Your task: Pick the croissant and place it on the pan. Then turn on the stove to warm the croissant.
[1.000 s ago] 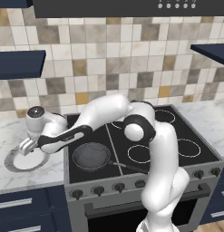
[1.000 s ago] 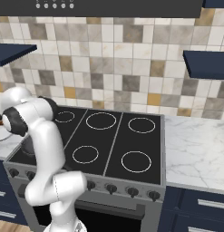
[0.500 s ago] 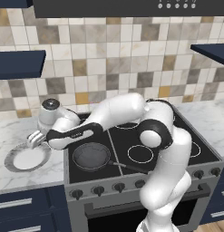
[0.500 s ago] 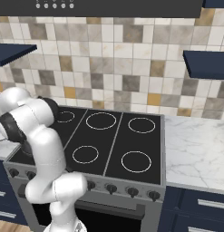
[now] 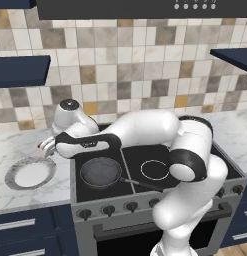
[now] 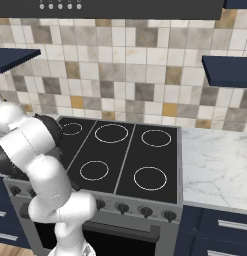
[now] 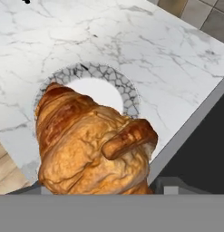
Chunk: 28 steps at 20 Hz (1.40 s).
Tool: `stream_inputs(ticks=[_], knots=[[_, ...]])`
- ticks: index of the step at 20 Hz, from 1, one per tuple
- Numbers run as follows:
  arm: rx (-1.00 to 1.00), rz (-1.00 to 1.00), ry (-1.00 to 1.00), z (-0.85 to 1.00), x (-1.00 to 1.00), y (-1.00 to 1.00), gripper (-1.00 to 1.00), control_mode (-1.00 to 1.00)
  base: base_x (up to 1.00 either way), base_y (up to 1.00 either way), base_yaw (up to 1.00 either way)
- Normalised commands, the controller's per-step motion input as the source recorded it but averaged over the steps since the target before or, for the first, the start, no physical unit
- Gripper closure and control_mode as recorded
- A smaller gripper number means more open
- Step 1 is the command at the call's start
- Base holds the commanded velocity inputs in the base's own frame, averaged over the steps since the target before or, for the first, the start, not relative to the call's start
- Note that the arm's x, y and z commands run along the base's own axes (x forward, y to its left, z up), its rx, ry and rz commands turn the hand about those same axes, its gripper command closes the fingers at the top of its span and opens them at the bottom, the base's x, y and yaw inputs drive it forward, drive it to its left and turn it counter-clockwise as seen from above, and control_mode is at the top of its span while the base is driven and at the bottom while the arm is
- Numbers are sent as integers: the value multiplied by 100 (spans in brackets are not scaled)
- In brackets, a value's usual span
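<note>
Croissant: the croissant [image 7: 93,145] is big and close in the hand view, up in the air above the plate [image 7: 129,97]. It hides most of the plate, at about 7 o'clock from the plate's bare white middle.
Jaws: the jaws [image 5: 46,145] seem clamped on the croissant, since it hangs right at the hand with nothing under it, but the finger tips are hidden behind it.
Plate: the plate [image 5: 30,174] lies on the counter [image 5: 25,195], at 9 o'clock from the pan. It is bare and white in the left base view.
Pan: the pan [image 5: 100,172] sits on the front left of the stove [image 5: 160,170]. Its thin handle points to about 4 o'clock. Nothing lies in it.
What changed: a second ago the hand was low at the plate. Now it has come up and moved toward 3 o'clock, so it hangs near the edge of the stove, between plate and pan.
Arm: the arm [image 5: 145,131] reaches from the right, across the stove, toward 9 o'clock.
Stove: white rings show on the black top [image 6: 122,152], with dark knobs along the front.
</note>
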Motion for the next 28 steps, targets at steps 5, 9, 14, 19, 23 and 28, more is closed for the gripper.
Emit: stream_inputs(ticks=[5,9,14,19,23,28], knots=[[0,0,2,16,-28,-42,100,-100,0,0,0],[0,0,0,0,-45,-35,100,-100,0,0,0],[0,0,-1,15,-43,-37,100,-100,0,0,0],[0,0,0,18,-36,-43,100,-100,0,0,0],[0,0,0,15,-32,-41,100,-100,0,0,0],[0,0,0,3,-21,-33,100,-100,0,0,0]])
